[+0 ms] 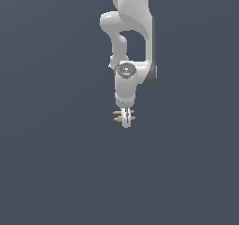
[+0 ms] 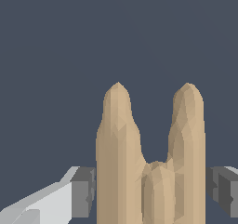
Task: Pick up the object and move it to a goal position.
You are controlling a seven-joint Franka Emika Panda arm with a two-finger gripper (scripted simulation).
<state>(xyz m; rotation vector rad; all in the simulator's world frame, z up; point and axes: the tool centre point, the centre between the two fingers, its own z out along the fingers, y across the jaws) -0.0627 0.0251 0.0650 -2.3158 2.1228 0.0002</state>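
Note:
The object (image 2: 148,172) is a tan-orange piece with two long prongs that end in rounded points, joined by a short lump between them. In the wrist view it fills the space between my two grey finger pads (image 2: 83,193), which press against its outer sides. In the exterior view the object (image 1: 116,112) shows as two thin tan strips poking out on both sides of the white gripper (image 1: 125,120), which points straight down and is shut on it. The fingers hide the object's middle there. No goal marker shows.
A plain dark blue-grey surface fills both views. The white arm (image 1: 133,23) comes down from the exterior view's upper middle.

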